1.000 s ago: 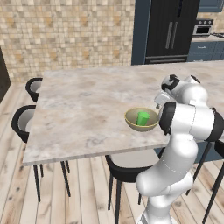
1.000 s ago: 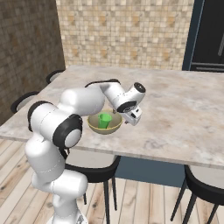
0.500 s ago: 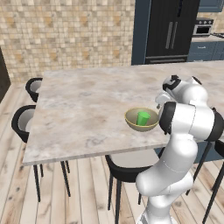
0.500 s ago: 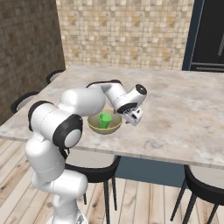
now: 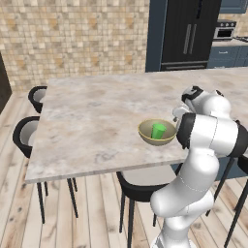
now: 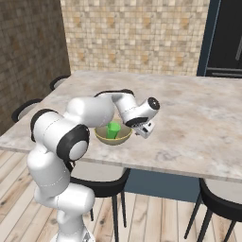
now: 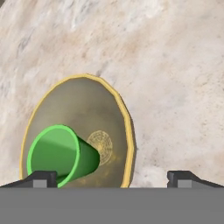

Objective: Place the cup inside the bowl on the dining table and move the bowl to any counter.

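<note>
The bright green cup [image 5: 158, 131] [image 6: 113, 130] [image 7: 61, 154] stands inside the olive-tan bowl [image 5: 147, 134] [image 6: 103, 138] [image 7: 78, 109] near the front edge of the dining table [image 5: 97, 121] [image 6: 198, 118] [image 7: 175, 65]. My gripper [image 6: 144, 131] [image 7: 113, 178] hangs open just above the bowl's right side. In the hand view its two fingertips straddle the yellowish rim, one by the cup and one over bare tabletop. Nothing is held between them.
Black chairs stand at the table's left end [image 5: 26, 135] [image 5: 38, 96] and under its front edge [image 5: 140, 189] [image 6: 104, 185] [image 6: 222, 203]. A dark fridge [image 5: 189, 34] and blue cabinets [image 5: 225, 55] lie beyond the table's far side. A tiled wall [image 6: 132, 33] runs behind.
The hand has sunk a little toward the bowl's right rim. Its jaws stayed open, and cup and bowl have not moved.
</note>
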Motion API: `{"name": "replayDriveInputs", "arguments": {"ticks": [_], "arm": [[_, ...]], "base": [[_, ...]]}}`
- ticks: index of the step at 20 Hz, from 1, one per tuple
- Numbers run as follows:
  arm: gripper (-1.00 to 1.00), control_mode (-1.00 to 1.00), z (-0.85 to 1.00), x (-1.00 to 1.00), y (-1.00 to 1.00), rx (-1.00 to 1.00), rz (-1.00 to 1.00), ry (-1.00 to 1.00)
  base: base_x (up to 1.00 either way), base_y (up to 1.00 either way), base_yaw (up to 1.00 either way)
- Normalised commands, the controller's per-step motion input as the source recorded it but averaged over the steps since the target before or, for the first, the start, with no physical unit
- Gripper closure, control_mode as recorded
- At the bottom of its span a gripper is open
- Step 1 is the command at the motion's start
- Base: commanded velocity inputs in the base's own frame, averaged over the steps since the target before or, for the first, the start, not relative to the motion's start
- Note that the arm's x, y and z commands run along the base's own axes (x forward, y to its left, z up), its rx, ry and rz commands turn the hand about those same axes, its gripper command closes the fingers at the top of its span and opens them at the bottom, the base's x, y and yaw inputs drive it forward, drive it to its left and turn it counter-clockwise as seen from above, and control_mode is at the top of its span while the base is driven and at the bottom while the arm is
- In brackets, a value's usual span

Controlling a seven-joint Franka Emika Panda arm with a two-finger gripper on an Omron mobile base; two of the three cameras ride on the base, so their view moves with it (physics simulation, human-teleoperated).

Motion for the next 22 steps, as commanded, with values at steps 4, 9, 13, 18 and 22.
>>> {"name": "replayDriveInputs", "arguments": {"ticks": [4,9,13,18,22], "arm": [[-1.0,-1.0,-0.02,0.0,0.0,0.01,0.02,-0.02],[-1.0,-1.0,0.0,0.0,0.0,0.0,0.01,0.0],[-1.0,-1.0,-0.06,0.0,0.0,0.0,0.01,0.0],[-1.0,-1.0,-0.17,0.0,0.0,0.0,0.01,0.0],[-1.0,-1.0,-0.16,0.0,0.0,0.0,0.01,0.0]], "base": [[0.0,0.0,0.0],[0.0,0.0,0.0],[0.0,0.0,0.0],[0.0,0.0,0.0],[0.0,0.0,0.0]]}}
